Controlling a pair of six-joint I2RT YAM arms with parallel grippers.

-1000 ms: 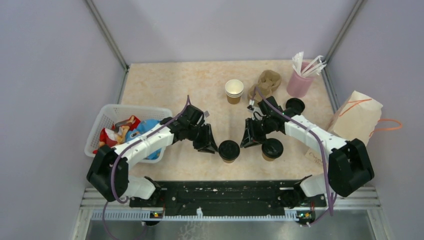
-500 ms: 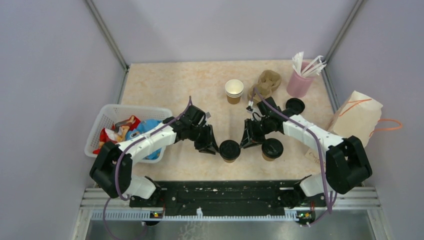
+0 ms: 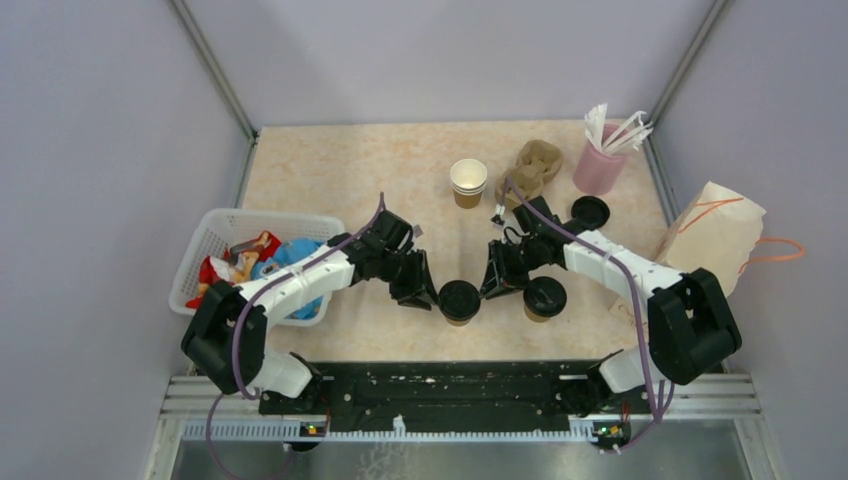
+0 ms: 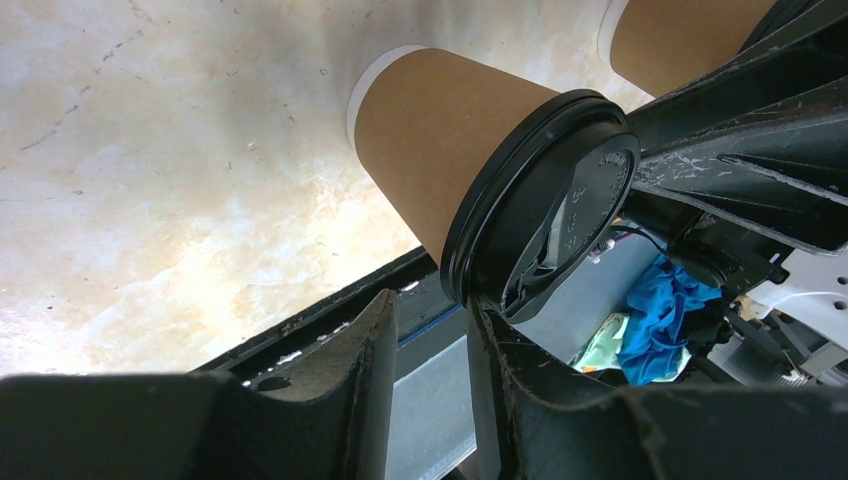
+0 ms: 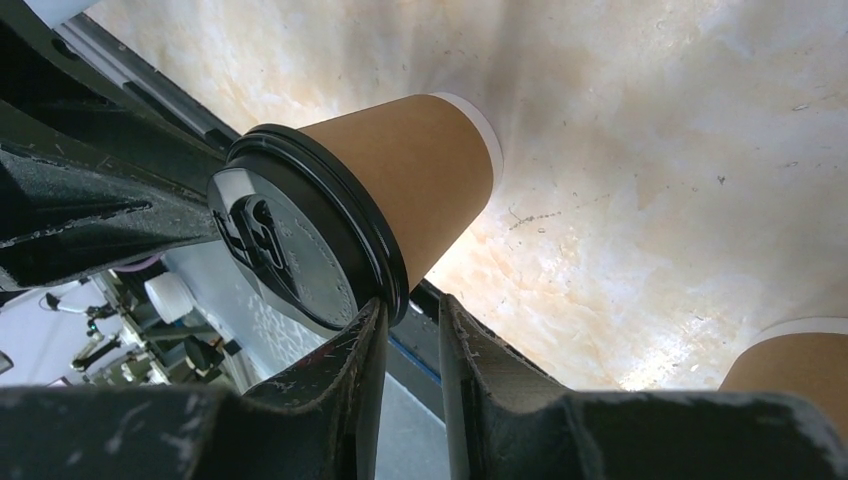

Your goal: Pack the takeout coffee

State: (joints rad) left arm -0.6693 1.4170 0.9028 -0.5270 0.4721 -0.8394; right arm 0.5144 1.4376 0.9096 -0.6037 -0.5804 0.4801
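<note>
Two brown takeout coffee cups with black lids stand near the front edge. The left cup (image 3: 459, 301) sits between both grippers; the right cup (image 3: 545, 297) stands beside the right arm. My left gripper (image 3: 424, 296) is at the left cup's left side, open, with nothing between its fingers. In the left wrist view that cup (image 4: 440, 170) leans its lid rim (image 4: 560, 210) on one fingertip of the left gripper (image 4: 432, 300). My right gripper (image 3: 491, 284) is at the same cup's right side. In the right wrist view the cup's (image 5: 410, 180) lid rim touches one finger of the empty, nearly shut right gripper (image 5: 412, 303).
A stack of open paper cups (image 3: 468, 182), a pulp cup carrier (image 3: 535, 165), a pink cup of wrapped sticks (image 3: 600, 165) and a loose black lid (image 3: 590, 211) stand behind. A paper bag (image 3: 715, 235) is at right, a white basket (image 3: 215, 235) of items at left.
The left gripper has edged slightly right, and the right one has hardly moved. The cups have stayed in place.
</note>
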